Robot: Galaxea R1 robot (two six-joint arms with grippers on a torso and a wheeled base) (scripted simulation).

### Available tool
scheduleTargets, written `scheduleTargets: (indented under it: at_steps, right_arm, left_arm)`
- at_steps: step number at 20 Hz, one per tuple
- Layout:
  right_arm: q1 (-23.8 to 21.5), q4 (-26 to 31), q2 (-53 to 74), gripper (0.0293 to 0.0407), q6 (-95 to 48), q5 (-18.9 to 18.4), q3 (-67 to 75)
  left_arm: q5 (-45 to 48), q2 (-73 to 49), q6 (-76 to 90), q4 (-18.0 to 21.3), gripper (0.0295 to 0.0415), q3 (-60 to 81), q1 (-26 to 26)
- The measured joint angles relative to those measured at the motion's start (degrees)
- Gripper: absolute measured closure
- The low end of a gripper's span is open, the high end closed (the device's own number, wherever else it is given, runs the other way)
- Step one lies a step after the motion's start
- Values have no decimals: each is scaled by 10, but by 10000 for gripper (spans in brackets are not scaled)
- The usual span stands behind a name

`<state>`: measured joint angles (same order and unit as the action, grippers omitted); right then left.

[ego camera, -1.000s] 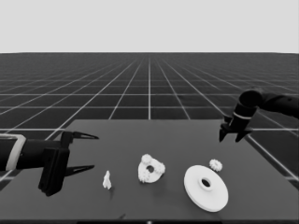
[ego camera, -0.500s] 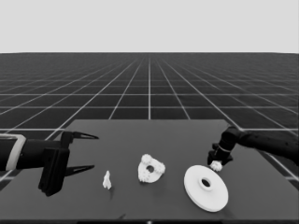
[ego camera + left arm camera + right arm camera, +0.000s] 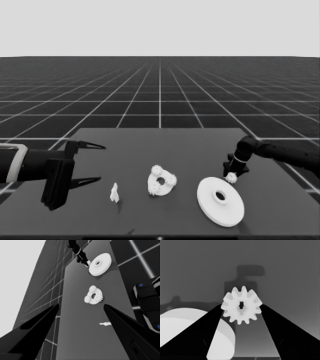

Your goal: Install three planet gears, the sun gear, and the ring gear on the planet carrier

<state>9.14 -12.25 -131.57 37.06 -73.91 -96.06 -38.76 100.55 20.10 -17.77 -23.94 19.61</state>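
Observation:
A small toothed gear (image 3: 241,305) lies on the table at the far edge of the larger round part (image 3: 220,201). My right gripper (image 3: 232,172) is down on this gear (image 3: 231,177), one fingertip touching its teeth on each side. Left of the larger round part lies the smaller round part (image 3: 161,182), with three gears on top around its hole. From the left wrist view the smaller round part (image 3: 93,296), the larger one (image 3: 100,264) and the right arm show farther off. My left gripper (image 3: 100,162) waits open over the table's left end, holding nothing.
A thin white piece (image 3: 114,193) stands between the left gripper and the smaller round part. The table's right edge runs close behind the right arm. Dark machinery with blue lights (image 3: 147,302) shows at the edge of the left wrist view.
The right gripper came down and leftward from above the table's right edge to the loose gear beside the larger round part. The left arm has not moved.

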Motion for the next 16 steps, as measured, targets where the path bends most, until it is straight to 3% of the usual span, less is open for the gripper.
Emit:
scheduleTargets:
  at_steps: [1,2,3,5,11,12,13,14,16]
  right_arm:
    - [0,0,0,390,0,0,0]
    - [-65,41,46,390,30,-77,91]
    - [-135,80,61,390,37,-122,116]
    - [-200,119,57,390,33,-164,108]
    - [-229,138,49,390,27,-185,91]
    - [-230,148,4,390,280,-177,228]
    - [-231,152,-145,391,421,-169,255]
    - [-231,153,-261,391,462,-165,201]
    - [-231,152,-373,391,456,-165,99]
  left_arm:
    - [0,0,0,0,326,0,0]
    - [0,0,0,0,326,0,0]
    - [0,0,0,0,326,0,0]
    - [0,0,0,0,326,0,0]
    - [0,0,0,0,326,0,0]
    - [0,0,0,0,326,0,0]
    - [0,0,0,0,326,0,0]
    - [0,0,0,0,326,0,0]
    - [0,0,0,0,326,0,0]
